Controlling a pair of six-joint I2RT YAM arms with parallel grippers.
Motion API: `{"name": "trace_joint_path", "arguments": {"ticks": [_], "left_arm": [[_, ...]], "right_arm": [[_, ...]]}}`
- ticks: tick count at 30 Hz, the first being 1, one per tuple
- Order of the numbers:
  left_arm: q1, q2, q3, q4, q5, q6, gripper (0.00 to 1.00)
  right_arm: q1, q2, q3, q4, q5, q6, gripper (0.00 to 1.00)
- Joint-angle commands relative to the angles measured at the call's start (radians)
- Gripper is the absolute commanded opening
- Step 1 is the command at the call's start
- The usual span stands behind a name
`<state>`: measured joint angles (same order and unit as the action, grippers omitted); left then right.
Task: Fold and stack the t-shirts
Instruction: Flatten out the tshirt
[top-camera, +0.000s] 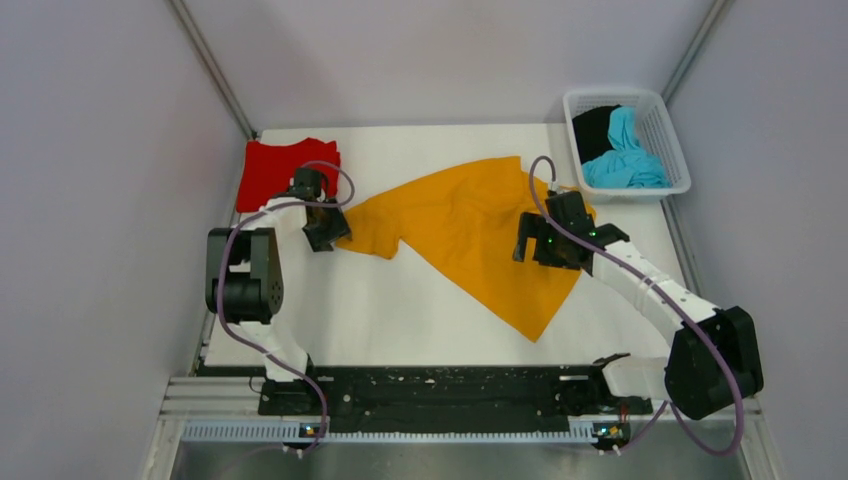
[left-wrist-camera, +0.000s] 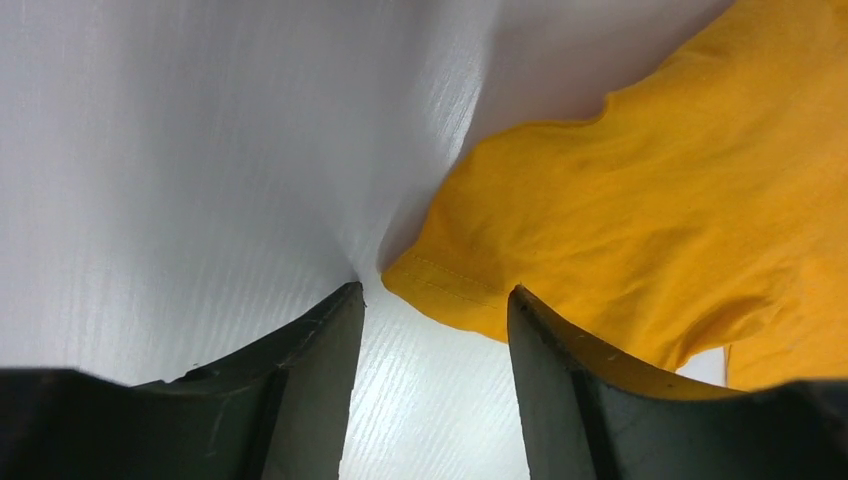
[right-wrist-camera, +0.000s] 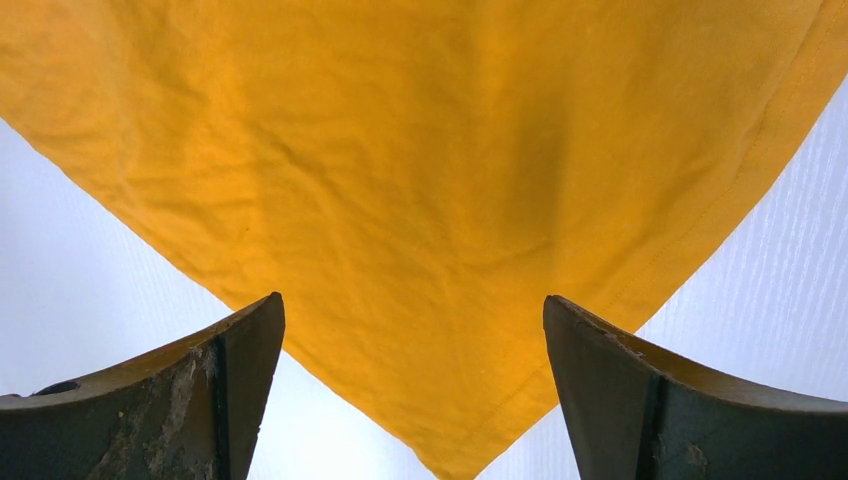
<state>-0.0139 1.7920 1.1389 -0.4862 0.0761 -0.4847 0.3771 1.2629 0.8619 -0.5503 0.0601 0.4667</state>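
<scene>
Yellow t-shirt (top-camera: 470, 230): matt soft cloth, light creases, stitched hem. Red t-shirt (top-camera: 285, 170): same matt cloth. Counter (top-camera: 400, 310): white, smooth, faint streaky grain, slight sheen. Basket (top-camera: 625, 192): white plastic mesh. Left tool (left-wrist-camera: 435, 290), right tool (right-wrist-camera: 413, 300): dark matt plastic, scuffed. Front rail (top-camera: 400, 432): ribbed bare metal.

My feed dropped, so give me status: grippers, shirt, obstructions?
Left gripper open, straddling orange-yellow t-shirt sleeve hem. Right gripper open over another corner. Shirt lies unfolded. Nothing blocking.

Robot lab cell: white table (top-camera: 400, 320) w/ alu. frame posts (top-camera: 212, 70), plain grey wall panels (top-camera: 90, 180), black mtg rail (top-camera: 430, 390) at near edge.
</scene>
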Motion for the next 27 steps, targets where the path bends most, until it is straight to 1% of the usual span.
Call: {"name": "trace_joint_path", "arguments": {"ticks": [1, 4, 5, 9, 14, 17, 20, 22, 24, 26, 27], "left_arm": [[0.005, 0.033, 0.016, -0.021, -0.012, -0.006, 0.59], [0.003, 0.052, 0.027, -0.025, -0.001, -0.004, 0.50], [0.002, 0.056, 0.030, -0.025, 0.008, -0.002, 0.49], [0.002, 0.069, 0.035, -0.024, 0.018, 0.000, 0.46], [-0.008, 0.091, 0.074, -0.069, -0.033, 0.007, 0.39], [-0.023, 0.103, 0.096, -0.103, -0.066, 0.015, 0.39], [-0.034, 0.123, 0.109, -0.124, -0.066, 0.021, 0.37], [-0.041, 0.133, 0.113, -0.130, -0.102, 0.023, 0.31], [-0.048, 0.138, 0.114, -0.131, -0.106, 0.021, 0.25], [-0.049, 0.140, 0.116, -0.132, -0.106, 0.023, 0.21], [-0.049, 0.140, 0.117, -0.131, -0.109, 0.024, 0.17]], "right_arm": [[0.010, -0.039, -0.009, 0.005, 0.020, 0.017, 0.99], [0.009, -0.046, -0.013, 0.004, 0.022, 0.022, 0.99], [0.009, -0.050, -0.015, 0.004, 0.026, 0.023, 0.99], [0.009, -0.053, -0.017, 0.001, 0.037, 0.025, 0.99], [0.009, -0.055, -0.019, 0.001, 0.044, 0.028, 0.99], [0.009, -0.056, -0.024, 0.001, 0.048, 0.026, 0.99], [0.009, -0.058, -0.027, 0.001, 0.056, 0.027, 0.99], [0.009, -0.061, -0.030, 0.001, 0.057, 0.029, 0.99], [0.010, -0.065, -0.033, 0.001, 0.055, 0.026, 0.99], [0.009, -0.072, -0.036, 0.001, 0.051, 0.016, 0.99], [0.009, -0.075, -0.038, 0.000, 0.048, 0.009, 0.99]]}}
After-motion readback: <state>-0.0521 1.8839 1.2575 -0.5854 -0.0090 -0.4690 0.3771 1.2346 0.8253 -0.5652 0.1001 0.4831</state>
